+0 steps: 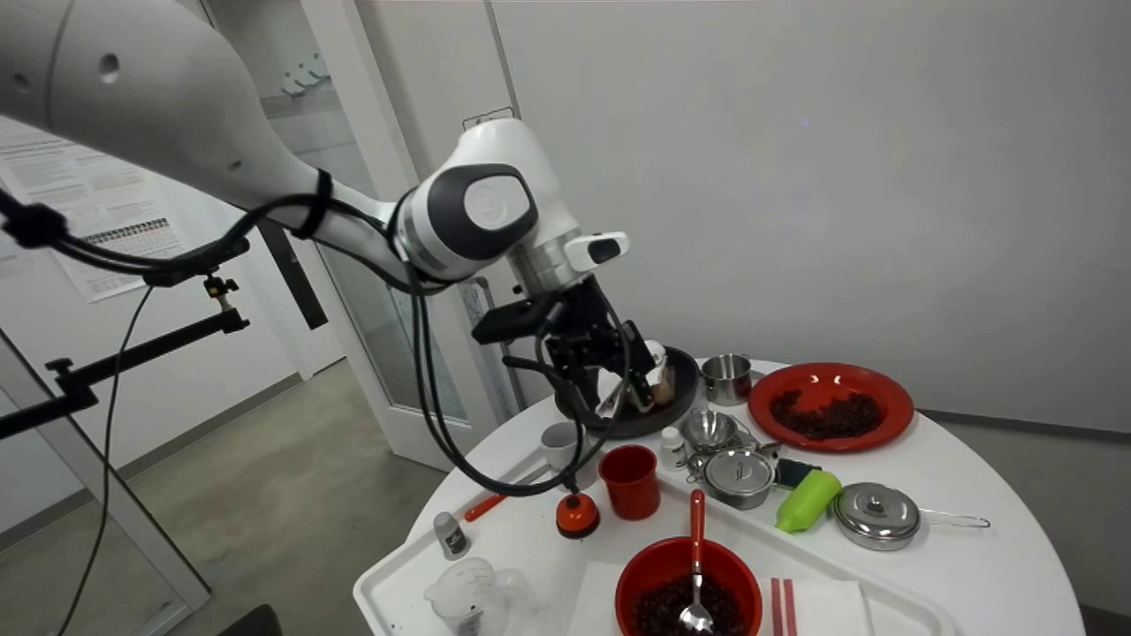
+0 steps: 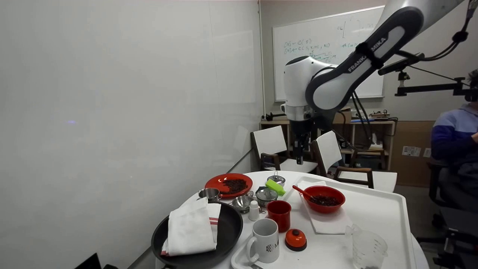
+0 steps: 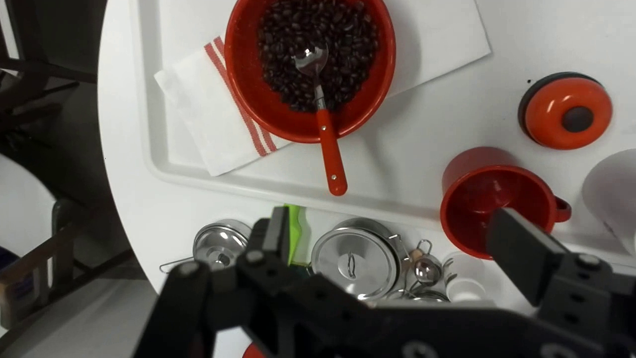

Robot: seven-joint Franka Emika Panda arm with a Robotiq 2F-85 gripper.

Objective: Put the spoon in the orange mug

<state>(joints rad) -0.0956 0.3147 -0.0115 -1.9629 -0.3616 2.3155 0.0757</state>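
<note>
The spoon has a red-orange handle and a metal head. It leans in the red bowl [image 1: 627, 583] with its head on dark beans and its handle over the rim. The spoon shows in both exterior views [image 1: 697, 534] [image 2: 301, 191] and in the wrist view [image 3: 330, 154]. The orange mug looks red and stands upright by the tray's edge, in both exterior views [image 1: 630, 486] [image 2: 279, 216] and in the wrist view [image 3: 474, 194]. My gripper [image 3: 390, 228] is open and empty above the table. One fingertip overlaps the mug in the wrist view. It also shows in both exterior views [image 1: 626, 402] [image 2: 300, 157].
A white-grey mug [image 2: 266, 239], an orange timer-like object [image 2: 295, 239] and a clear measuring cup [image 2: 368, 246] stand near the mug. Metal pots [image 1: 740, 477], a green object [image 1: 808, 502], a white shaker [image 2: 254, 210], a red plate [image 1: 897, 411] and a black pan [image 2: 233, 231] stand around.
</note>
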